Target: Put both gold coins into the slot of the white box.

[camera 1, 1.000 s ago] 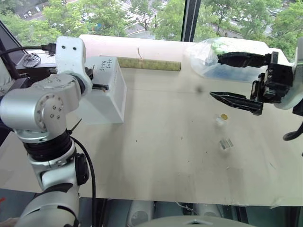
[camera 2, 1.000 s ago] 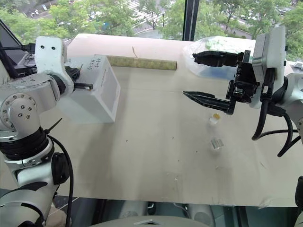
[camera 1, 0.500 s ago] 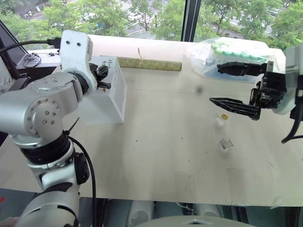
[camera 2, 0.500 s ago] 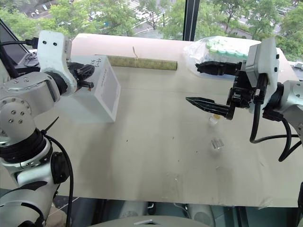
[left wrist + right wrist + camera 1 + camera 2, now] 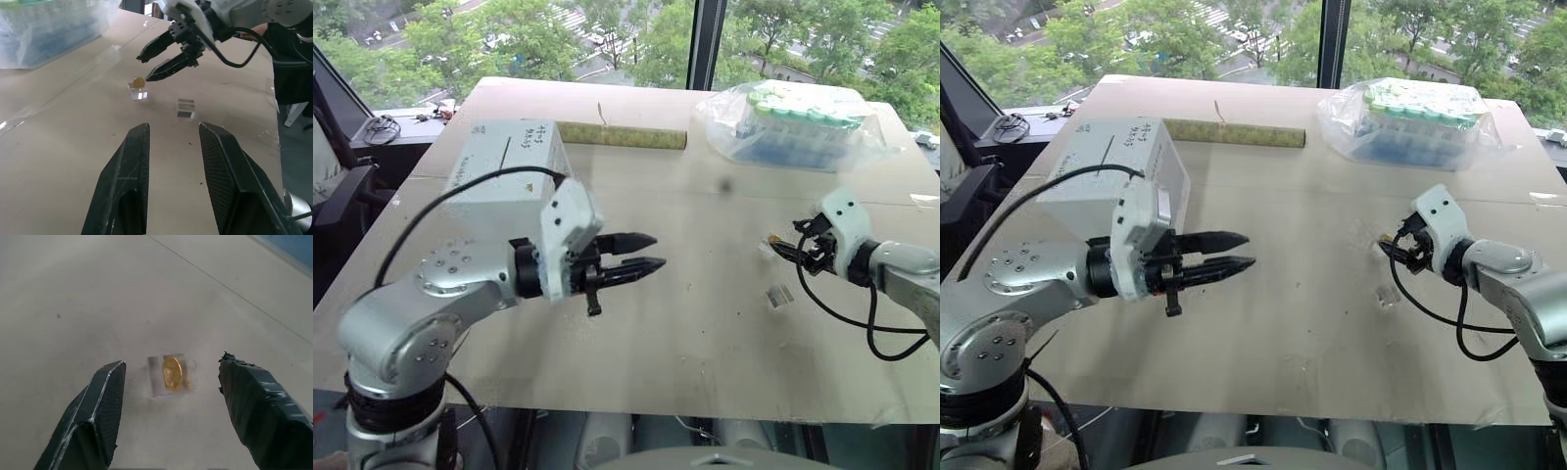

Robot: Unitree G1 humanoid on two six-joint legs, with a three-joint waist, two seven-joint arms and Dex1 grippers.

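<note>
One gold coin [image 5: 172, 373] stands on edge on a small clear block [image 5: 137, 93] at the right of the table. My right gripper [image 5: 172, 360] is low over the table with its open jaws on either side of the coin, not touching it. In the head views the coin [image 5: 771, 238] shows just off this gripper's [image 5: 781, 250] tips. The white box [image 5: 499, 168] sits at the far left, with its thin dark slot [image 5: 506, 149] on top. My left gripper [image 5: 651, 253] hovers over the table's middle, open and empty, pointing toward the coin.
A second clear block [image 5: 781, 296] lies near the coin, closer to the front edge. A clear bag of green-capped tubes [image 5: 798, 122] sits at the far right. A long cardboard roll [image 5: 622, 135] lies along the far edge beside the box.
My right gripper dropped from above the table down to the coin and narrowed its jaws. My left arm swung away from the box to the table's middle and its gripper opened.
</note>
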